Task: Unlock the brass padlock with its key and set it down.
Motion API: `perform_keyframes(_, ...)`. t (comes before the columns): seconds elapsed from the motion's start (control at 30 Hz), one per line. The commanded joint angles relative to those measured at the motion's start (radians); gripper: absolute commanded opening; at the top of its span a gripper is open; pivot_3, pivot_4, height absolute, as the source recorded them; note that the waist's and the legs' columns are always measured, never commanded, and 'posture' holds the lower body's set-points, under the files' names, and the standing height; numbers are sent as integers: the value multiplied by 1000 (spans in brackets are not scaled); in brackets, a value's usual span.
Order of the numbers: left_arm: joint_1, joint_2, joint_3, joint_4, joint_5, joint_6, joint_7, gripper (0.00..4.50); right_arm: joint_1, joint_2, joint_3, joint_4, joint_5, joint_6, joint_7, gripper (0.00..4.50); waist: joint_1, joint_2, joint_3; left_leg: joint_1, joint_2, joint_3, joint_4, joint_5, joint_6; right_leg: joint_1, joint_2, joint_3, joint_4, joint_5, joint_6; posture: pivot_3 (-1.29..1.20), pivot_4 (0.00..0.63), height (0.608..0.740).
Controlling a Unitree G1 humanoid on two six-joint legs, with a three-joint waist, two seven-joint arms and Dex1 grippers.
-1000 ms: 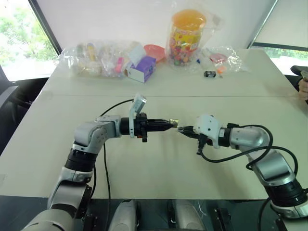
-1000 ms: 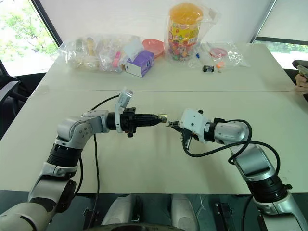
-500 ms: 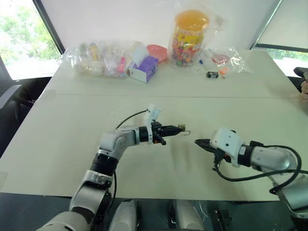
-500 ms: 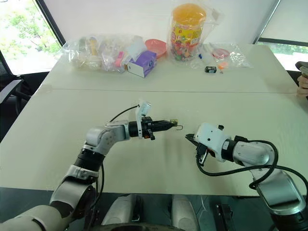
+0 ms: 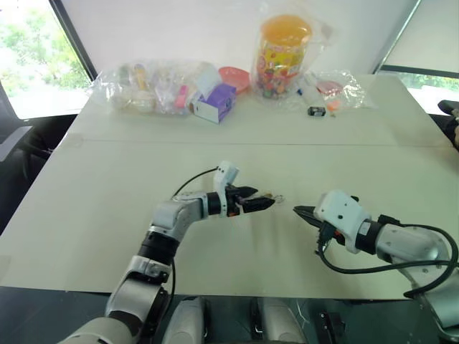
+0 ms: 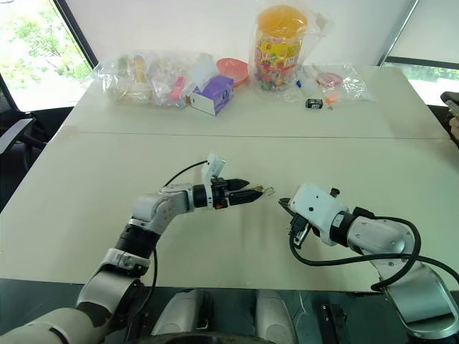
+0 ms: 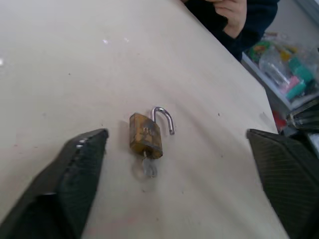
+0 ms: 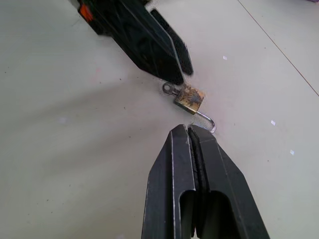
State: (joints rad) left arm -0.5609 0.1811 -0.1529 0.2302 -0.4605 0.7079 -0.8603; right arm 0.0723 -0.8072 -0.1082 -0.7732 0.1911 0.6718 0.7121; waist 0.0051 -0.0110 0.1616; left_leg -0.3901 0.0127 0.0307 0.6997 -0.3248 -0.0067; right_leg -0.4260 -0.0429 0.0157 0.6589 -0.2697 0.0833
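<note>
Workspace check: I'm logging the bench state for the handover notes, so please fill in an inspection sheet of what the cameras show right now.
Surface: pale table, a seam running across it.
Job's things: brass padlock lies flat on the table, its shackle swung open, its key in the body.
Clutter: bagged items, a purple box, a pink bowl and a bagged jar with an orange lid along the far edge; small black object beside them.
Grippers: left gripper open, its fingers either side of the padlock, not touching; right gripper shut, empty, tip near the shackle.
Cables: black cables looped at both wrists.
Surroundings: windows; a person's hand beyond the table.
</note>
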Motion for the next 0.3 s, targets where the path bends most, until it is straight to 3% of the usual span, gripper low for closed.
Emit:
perform_keyframes(0.03, 29, 85, 13, -172, -40, 20, -73, 4477, 13, -41, -73, -15, 8, -7, 20, 0, 1, 0, 0, 0, 0, 0, 0, 0, 0, 0, 0, 0, 0, 0, 0, 0, 150, 735)
perform_keyframes(0.17, 57, 178, 18, -298, -63, 22, -126, 4477, 30, -78, -138, 17, 21, -16, 55, 0, 8, 0, 0, 0, 0, 0, 0, 0, 0, 1, -1, 0, -1, 0, 0, 0, 150, 735)
perform_keyframes(0.3, 61, 207, 13, -341, -78, 22, -144, 4477, 32, -103, -175, 55, 30, -43, 89, 0, 8, 0, 0, 0, 0, 0, 0, 0, 0, 2, -1, 0, -1, 0, 0, 0, 150, 735)
